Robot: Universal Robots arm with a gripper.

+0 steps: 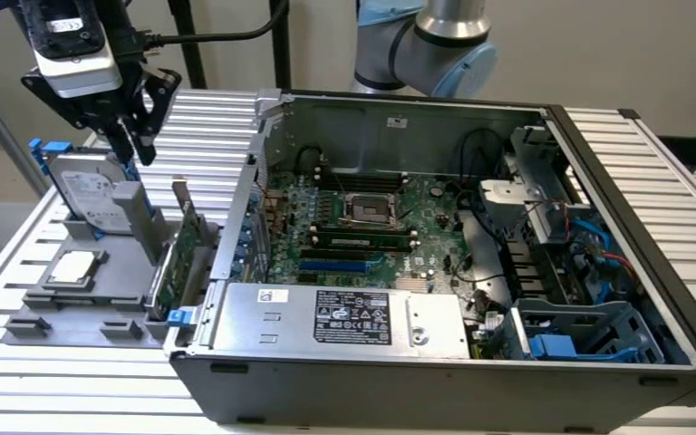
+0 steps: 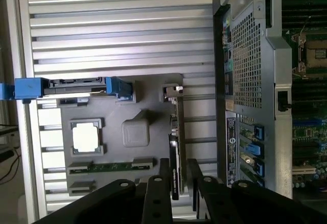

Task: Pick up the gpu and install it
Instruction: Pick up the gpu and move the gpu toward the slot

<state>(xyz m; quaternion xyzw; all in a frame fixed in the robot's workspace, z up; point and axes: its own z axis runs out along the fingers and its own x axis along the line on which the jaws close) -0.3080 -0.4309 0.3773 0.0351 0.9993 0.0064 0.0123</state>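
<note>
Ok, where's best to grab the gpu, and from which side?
I'd take the gpu by its upper long edge, coming straight down from above, jaws closing across its two flat faces. It stands on edge in the grey holder, so that thin edge is what's free, and the computer case sits close beside it.

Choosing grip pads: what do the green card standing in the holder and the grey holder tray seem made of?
Thin green expansion card: circuit-board laminate by its green patterned face; its silvery end bracket looks like bare metal. Grey moulded holder tray: matte, uniform grey, probably plastic.
</note>
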